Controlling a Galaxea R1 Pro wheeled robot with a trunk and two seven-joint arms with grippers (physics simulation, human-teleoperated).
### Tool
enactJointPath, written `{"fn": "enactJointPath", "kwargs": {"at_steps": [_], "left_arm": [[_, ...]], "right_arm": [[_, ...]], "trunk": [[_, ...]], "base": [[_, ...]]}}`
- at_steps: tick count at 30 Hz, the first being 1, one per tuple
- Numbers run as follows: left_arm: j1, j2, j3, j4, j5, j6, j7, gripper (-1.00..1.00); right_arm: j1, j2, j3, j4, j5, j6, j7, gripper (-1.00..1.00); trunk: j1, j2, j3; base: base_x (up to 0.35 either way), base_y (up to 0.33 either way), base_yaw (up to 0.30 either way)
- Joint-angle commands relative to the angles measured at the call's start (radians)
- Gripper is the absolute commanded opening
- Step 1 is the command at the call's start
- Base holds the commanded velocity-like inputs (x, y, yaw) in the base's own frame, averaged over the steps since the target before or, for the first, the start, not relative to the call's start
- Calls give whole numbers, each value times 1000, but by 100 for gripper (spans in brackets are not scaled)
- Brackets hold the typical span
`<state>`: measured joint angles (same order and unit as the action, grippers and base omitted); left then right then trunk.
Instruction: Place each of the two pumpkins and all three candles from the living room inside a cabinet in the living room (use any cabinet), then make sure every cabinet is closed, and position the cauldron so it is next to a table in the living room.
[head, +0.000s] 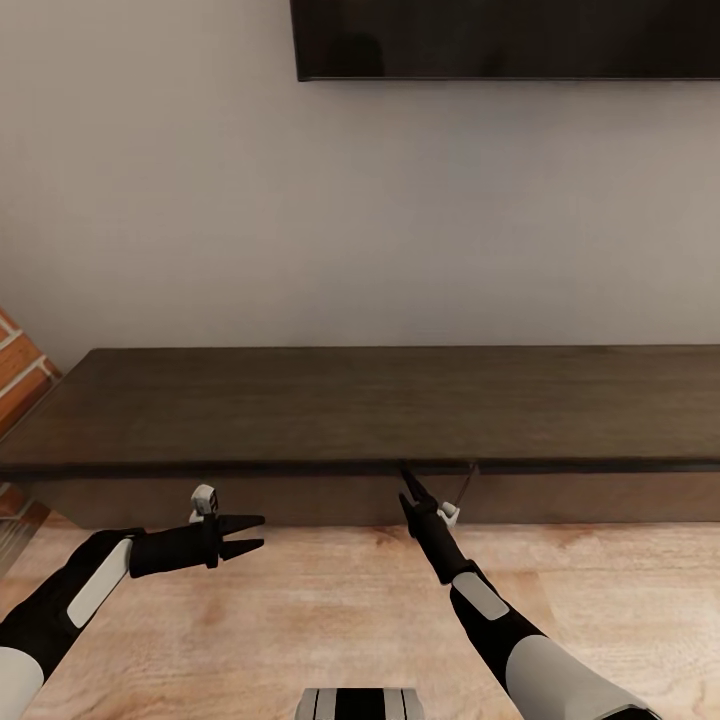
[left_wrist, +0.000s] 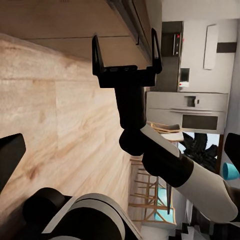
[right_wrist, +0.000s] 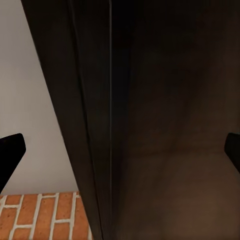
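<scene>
Both grippers spread empty: right gripper (head: 410, 487) at the cabinet (head: 380, 405) drawer edge (opening step, seemingly), left gripper (head: 252, 534) hovering nearby; next, hook and pull.

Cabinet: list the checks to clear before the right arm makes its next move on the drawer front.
1. Right gripper at the cabinet front edge: ok.
2. Right gripper open: ok, fingers spread in the left wrist view.
3. Fingers touching the drawer front: cannot tell.
4. Drawer front shut: ok, no pale interior shows.
5. Left gripper open, apart from the cabinet, over the floor: ok.
6. Pumpkins or candles stowed: cannot tell.
</scene>
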<state>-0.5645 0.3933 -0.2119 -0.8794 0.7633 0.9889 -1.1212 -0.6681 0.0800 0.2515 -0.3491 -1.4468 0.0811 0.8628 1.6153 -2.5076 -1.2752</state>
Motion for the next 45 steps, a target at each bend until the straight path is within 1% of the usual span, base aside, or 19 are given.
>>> {"fn": "enactJointPath", "kwargs": {"at_steps": [1,21,45], "left_arm": [[-1,1,-3,0,4,5,-2,100],[0,1,-2,0,2,5,-2,100],[-1,1,-1,0,2,5,-2,100]], "right_arm": [[-1,0,3,1,-10,9,4,100],[-1,0,3,1,-10,8,4,100],[-1,0,3,15,-10,8,4,100]], "trunk": [[0,0,-1],[0,0,-1],[0,0,-1]], "base": [[119,0,0],[53,0,0],[-17,0,0]]}}
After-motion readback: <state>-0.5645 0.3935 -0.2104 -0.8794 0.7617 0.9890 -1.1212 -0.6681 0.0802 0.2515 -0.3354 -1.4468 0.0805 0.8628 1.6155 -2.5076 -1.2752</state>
